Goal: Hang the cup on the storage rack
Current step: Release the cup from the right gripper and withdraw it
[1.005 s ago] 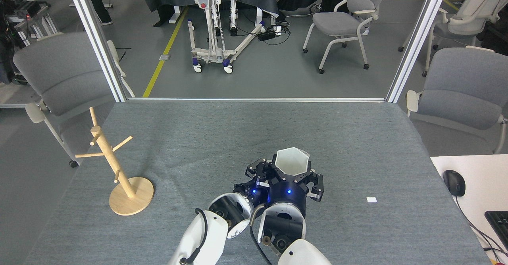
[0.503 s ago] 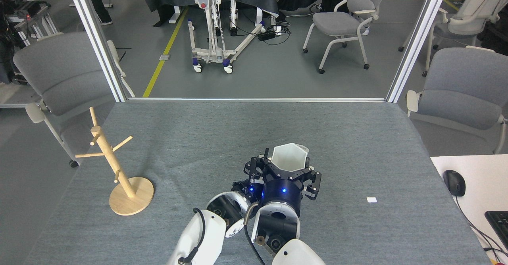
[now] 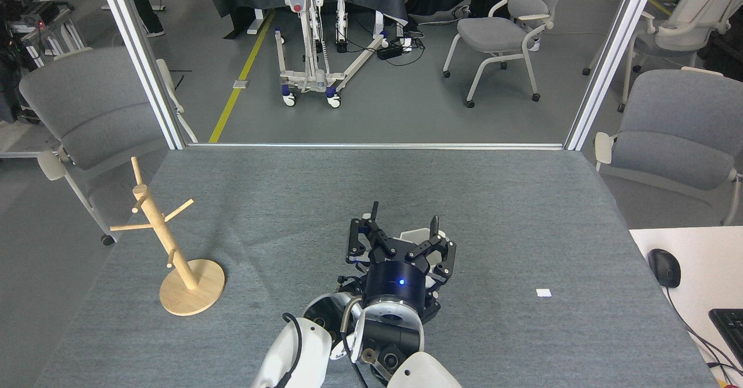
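Note:
The white cup (image 3: 415, 236) shows only as a small sliver at the table's front middle, low between the bases of my right gripper's fingers. My right gripper (image 3: 404, 216) covers most of it. Its two dark fingers (image 3: 374, 209) stand apart and point away from me, with nothing visible between their tips. My left gripper (image 3: 346, 282) is tucked beneath and left of the right wrist, and its fingers are hidden. Whether it touches the cup cannot be told. The wooden storage rack (image 3: 160, 231) stands upright on its round base at the left, far from both grippers.
The grey felt table (image 3: 522, 202) ends at a metal frame at the back. A small white tag (image 3: 543, 293) lies to the right. Grey chairs stand at both sides. A white desk with a mouse (image 3: 663, 267) and a keyboard adjoins at the right.
My right gripper has risen slightly, and its fingers now stand spread. The cup's open rim, plainly seen before, has dropped almost out of sight behind the gripper.

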Motion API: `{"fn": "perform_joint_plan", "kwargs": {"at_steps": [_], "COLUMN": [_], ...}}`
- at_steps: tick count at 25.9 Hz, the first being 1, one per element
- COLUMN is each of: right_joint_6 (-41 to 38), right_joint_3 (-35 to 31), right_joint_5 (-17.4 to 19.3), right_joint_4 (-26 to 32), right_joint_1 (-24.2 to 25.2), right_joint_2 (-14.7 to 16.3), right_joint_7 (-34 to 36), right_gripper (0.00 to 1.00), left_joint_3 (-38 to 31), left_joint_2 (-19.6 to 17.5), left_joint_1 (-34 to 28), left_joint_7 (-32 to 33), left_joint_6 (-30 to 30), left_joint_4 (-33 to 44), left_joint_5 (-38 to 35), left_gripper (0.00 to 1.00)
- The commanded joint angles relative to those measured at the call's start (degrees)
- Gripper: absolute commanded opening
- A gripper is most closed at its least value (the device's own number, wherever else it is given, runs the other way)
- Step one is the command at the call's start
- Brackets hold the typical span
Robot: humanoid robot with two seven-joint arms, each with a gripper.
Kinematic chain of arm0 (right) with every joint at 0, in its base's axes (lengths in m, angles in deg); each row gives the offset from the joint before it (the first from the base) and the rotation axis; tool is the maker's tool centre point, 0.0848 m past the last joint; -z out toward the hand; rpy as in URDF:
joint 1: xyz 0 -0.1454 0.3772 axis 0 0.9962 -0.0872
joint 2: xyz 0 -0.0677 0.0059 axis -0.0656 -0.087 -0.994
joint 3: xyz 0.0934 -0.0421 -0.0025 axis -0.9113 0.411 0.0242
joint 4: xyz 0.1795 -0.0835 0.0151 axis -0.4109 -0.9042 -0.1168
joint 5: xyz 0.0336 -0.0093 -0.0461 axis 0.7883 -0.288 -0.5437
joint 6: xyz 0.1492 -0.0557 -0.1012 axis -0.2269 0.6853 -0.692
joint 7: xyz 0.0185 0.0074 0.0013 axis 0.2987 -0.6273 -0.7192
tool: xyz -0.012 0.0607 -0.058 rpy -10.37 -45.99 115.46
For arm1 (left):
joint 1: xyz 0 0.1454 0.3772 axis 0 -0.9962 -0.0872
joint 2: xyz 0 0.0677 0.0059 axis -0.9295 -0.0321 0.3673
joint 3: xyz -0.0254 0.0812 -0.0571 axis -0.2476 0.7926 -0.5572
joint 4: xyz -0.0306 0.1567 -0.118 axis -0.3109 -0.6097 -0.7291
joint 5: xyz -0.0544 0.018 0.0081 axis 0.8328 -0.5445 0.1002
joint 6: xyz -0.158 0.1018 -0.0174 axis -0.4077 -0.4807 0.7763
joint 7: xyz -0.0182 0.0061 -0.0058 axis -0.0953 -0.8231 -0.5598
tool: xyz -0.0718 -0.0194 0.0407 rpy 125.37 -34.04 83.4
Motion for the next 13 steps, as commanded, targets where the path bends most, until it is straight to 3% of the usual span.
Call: {"fn": "perform_joint_plan", "kwargs": {"at_steps": [1, 4, 7, 10, 13], "right_joint_6": [-3.31, -7.26, -16.48, -33.97, -53.40], "right_joint_3": [-3.09, -9.42, -19.17, -30.95, -43.08], "right_joint_5": [4.59, 8.19, 10.13, 10.04, 9.25], "right_joint_4": [-0.07, -0.07, -1.13, -5.70, -9.48], "right_joint_1": [0.20, 0.12, 0.29, 0.47, 3.45], "right_joint_2": [-0.69, 0.01, 2.21, 8.36, 10.56], "right_joint_7": [16.07, 17.21, 16.69, 16.60, 16.69], "right_gripper": [0.98, 0.98, 1.00, 1.00, 1.00], "left_joint_3": [-0.11, -0.11, -0.20, -0.47, -3.19], "left_joint_2": [-0.08, -0.17, -0.17, -1.66, -6.85], "left_joint_1": [0.11, 0.11, -0.42, -4.63, -11.40], "left_joint_7": [-1.84, -1.84, -1.84, -1.75, -1.66], "left_joint_6": [-0.58, -0.58, -0.58, -0.41, 0.82], "left_joint_4": [0.04, -0.05, 0.21, 5.57, 13.74], "left_joint_5": [0.05, 0.05, -0.04, -0.39, -0.56], "left_gripper": [0.00, 0.00, 0.00, 0.00, 0.00]}}
